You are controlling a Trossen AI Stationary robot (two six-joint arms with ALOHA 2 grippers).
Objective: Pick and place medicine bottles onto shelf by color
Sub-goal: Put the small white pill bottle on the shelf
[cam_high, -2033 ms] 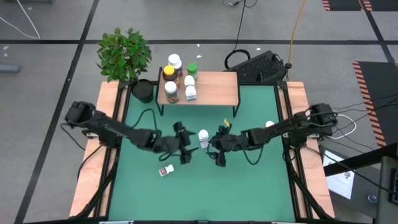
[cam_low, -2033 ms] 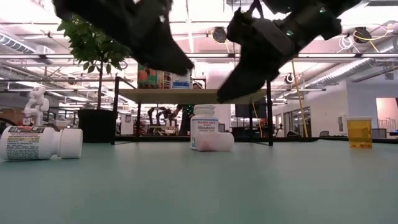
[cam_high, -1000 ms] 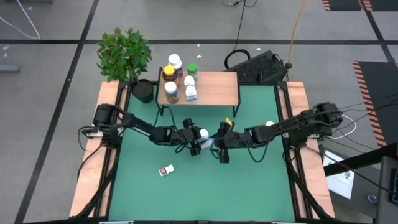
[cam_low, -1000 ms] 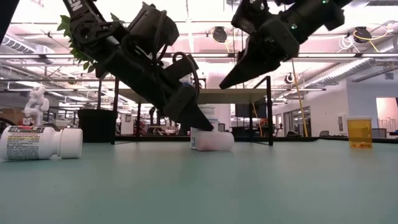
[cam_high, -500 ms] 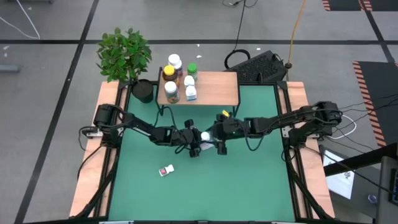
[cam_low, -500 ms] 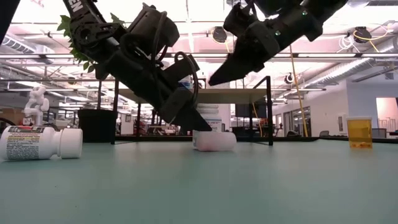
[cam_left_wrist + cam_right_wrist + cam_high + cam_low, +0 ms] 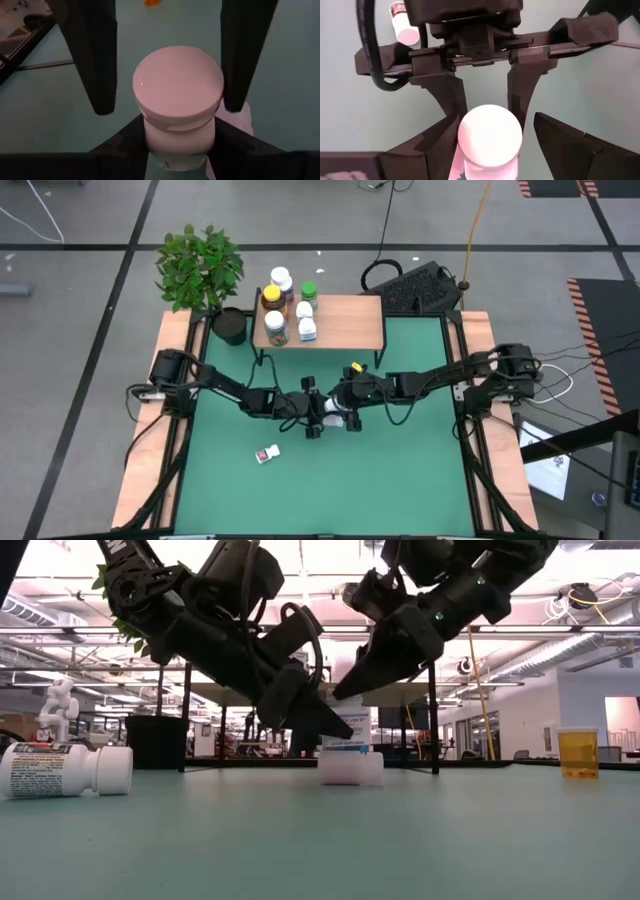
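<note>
Gripping a white-capped medicine bottle [image 7: 177, 97] mid-table, the left gripper [image 7: 318, 414] is clamped on it — right gripper [image 7: 345, 412] spread alongside; next, carry to the shelf [image 7: 345, 323].

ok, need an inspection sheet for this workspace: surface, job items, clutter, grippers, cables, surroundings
Surface: green table, wooden side rails.
Job items: five bottles on the shelf; white-capped bottle mid-table; a bottle on its side; amber bottle near the right edge.
Clutter: potted plant beside the shelf.
Grippers: left gripper fingers straddle the white-capped bottle, contact unclear; right gripper open, close beside it.
Cables: black cables behind the table.
Surroundings: grey floor, taped lines.
</note>
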